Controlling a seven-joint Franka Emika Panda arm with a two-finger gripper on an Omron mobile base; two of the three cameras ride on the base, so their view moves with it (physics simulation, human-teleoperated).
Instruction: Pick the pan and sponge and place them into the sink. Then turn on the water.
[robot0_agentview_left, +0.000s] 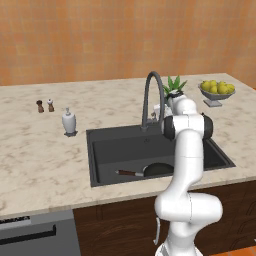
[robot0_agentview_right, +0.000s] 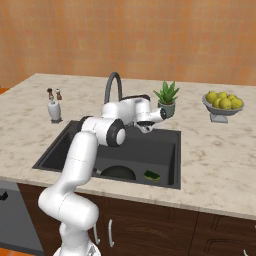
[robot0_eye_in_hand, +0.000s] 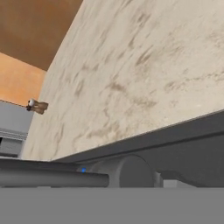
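Pan (robot0_agentview_right: 118, 173) and sponge (robot0_agentview_right: 152, 175) lie in the sink (robot0_agentview_right: 172, 165); gripper (robot0_agentview_right: 146, 128) by the faucet (robot0_agentview_right: 113, 84), jaw state unclear

The white arm rises from the lower right of the left base view and the lower left of the right base view, climbs to a dark-jointed elbow near frame centre, then bends forward. In the right base view the forearm runs level toward the right, ending in the pincer (robot0_agentview_right: 146, 129) at middle frame, tips pointing down. Whether its jaws stand apart or together cannot be told.
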